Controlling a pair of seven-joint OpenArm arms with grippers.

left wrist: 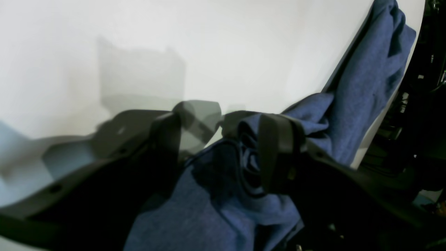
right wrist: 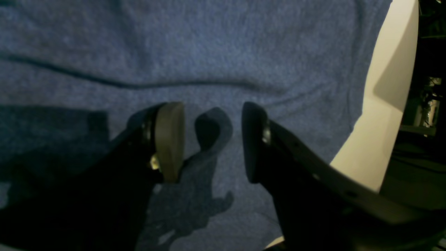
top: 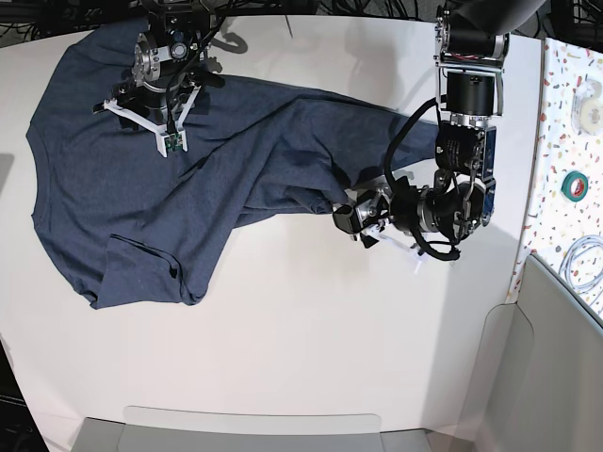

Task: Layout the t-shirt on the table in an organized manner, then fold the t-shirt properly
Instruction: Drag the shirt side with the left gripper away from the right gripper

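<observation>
left wrist view: the left tool (left wrist: 223, 146) has its fingers part open over the white desk (left wrist: 209, 52). a bunched fold of the dark blue t-shirt (left wrist: 362, 90) lies between them and wraps against the right-hand finger (left wrist: 278, 150), but nothing is pinched. the cloth runs up along the desk edge to the top right corner of the picture, and more of it fills the lower middle. the other finger (left wrist: 163, 139) is blurred, with bare desk behind it

right wrist view: the right tool (right wrist: 212, 139) hovers over flat shirt fabric (right wrist: 209, 45) with its two pads apart at a middling gap and nothing between them. a long shallow crease crosses the cloth above the tips. a strip of desk (right wrist: 383, 115) shows at the right, past the shirt's edge

base view: the t-shirt (top: 141, 207) lies plain side up on the left half of the desk (top: 301, 330), with no lettering showing. its wide part is spread at the left, a sleeve-like flap is folded over at the lower left, and a long tapering tongue of cloth stretches right to the left tool (top: 350, 218) near the desk's middle. the right tool (top: 155, 89) sits above the shirt's upper left area, its tips hidden by its own body. a speckled surface (top: 575, 122) with a roll of tape (top: 576, 184) lines the right edge
</observation>
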